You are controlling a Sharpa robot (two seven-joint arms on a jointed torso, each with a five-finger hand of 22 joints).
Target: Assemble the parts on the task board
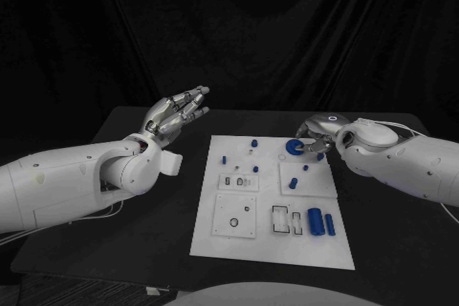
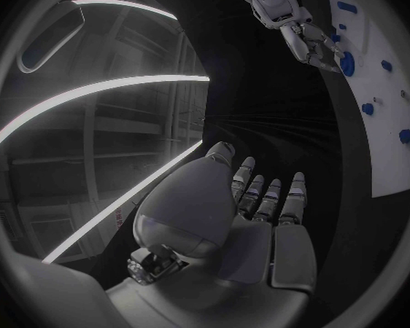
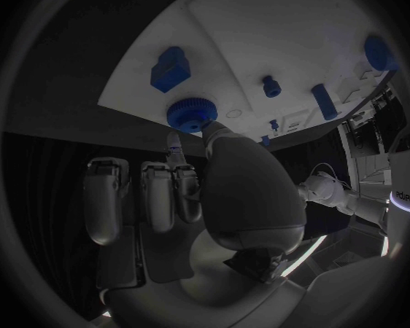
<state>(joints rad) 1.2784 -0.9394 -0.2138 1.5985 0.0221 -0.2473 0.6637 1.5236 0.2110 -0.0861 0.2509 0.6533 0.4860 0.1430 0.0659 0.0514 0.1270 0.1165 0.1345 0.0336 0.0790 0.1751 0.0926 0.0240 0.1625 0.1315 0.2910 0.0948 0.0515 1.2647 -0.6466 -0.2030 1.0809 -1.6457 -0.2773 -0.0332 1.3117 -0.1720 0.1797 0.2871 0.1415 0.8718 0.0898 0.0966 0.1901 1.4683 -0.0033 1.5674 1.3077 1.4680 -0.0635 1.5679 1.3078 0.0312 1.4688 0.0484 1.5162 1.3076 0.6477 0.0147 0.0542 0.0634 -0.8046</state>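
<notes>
Pinching blue knob (image 1: 294,147), right hand (image 1: 316,137)

left hand (image 1: 176,113) raised, fingers straight and empty; right hand (image 1: 318,135) lowered, thumb and finger pinching

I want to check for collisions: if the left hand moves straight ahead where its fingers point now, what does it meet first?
Probably nothing: the left hand is raised beside the white board, fingers apart and aimed past the table's far edge toward the dark curtain. Depth is hard to judge.
</notes>
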